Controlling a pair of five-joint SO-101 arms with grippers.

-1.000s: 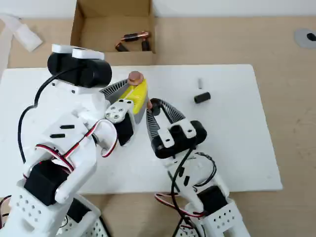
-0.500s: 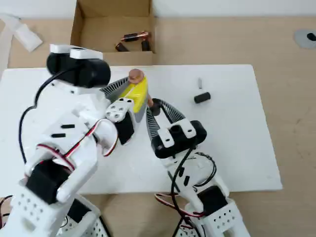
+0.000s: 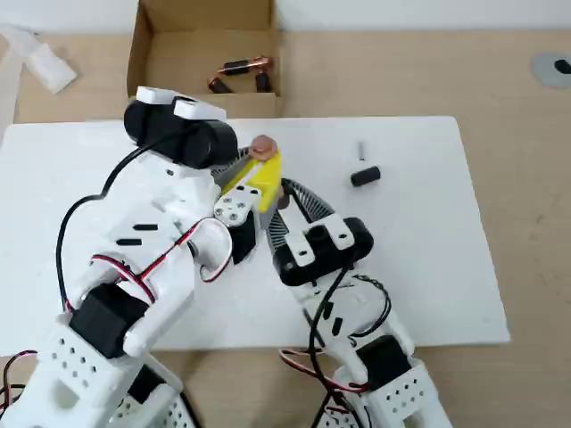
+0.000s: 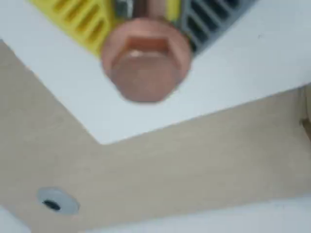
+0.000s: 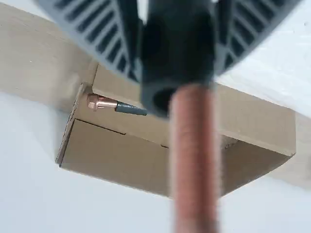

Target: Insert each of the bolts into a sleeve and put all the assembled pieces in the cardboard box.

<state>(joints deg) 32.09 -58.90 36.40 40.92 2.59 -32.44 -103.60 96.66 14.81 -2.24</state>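
My left gripper (image 3: 261, 168), with one yellow finger (image 4: 80, 19), is shut on a copper bolt (image 3: 263, 147) whose hex head (image 4: 146, 63) faces the left wrist camera. Right beside it, my right gripper (image 3: 284, 200) is shut on a black sleeve (image 5: 177, 53). The bolt's shaft (image 5: 194, 160) reaches the sleeve's open end; I cannot tell whether it is inside. The cardboard box (image 3: 161, 62) stands at the back left beyond the mat, with assembled pieces (image 3: 241, 73) in it. One piece (image 5: 114, 105) lies inside the box (image 5: 160, 155) in the right wrist view.
A loose black sleeve (image 3: 365, 176) and a small grey pin (image 3: 361, 150) lie on the white mat (image 3: 428, 250) to the right of the grippers. A grey disc (image 3: 553, 67) sits at the far right on the wooden table, and a white object (image 3: 40, 58) at the far left.
My left arm has swung right with the bolt, bringing it closer to the sleeve in my right gripper. The right arm has hardly moved.
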